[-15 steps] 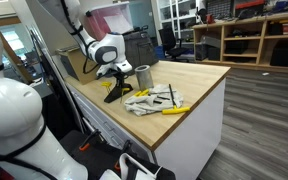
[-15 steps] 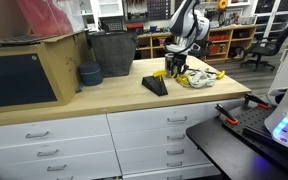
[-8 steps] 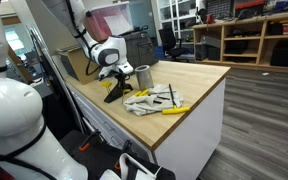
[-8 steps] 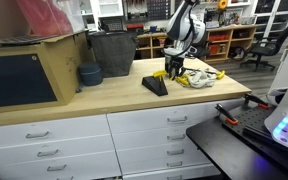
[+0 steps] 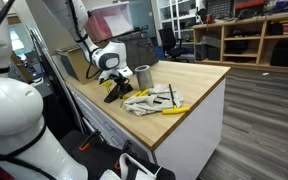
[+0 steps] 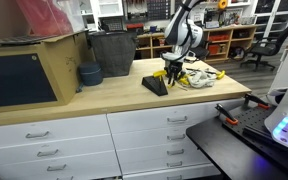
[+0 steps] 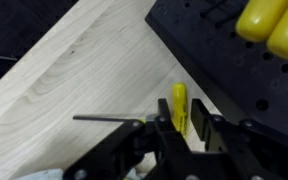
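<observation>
straddling yellow screwdriver point(image 7: 179, 105) | end effector point(image 7: 189, 124) jaws apart, seemingly unclamped | black rack point(image 7: 224, 70) just beside

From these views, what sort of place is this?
Likely a workshop or lab: wooden workbench with drawers, yellow-handled screwdrivers piled on it, open shelving behind.
</observation>
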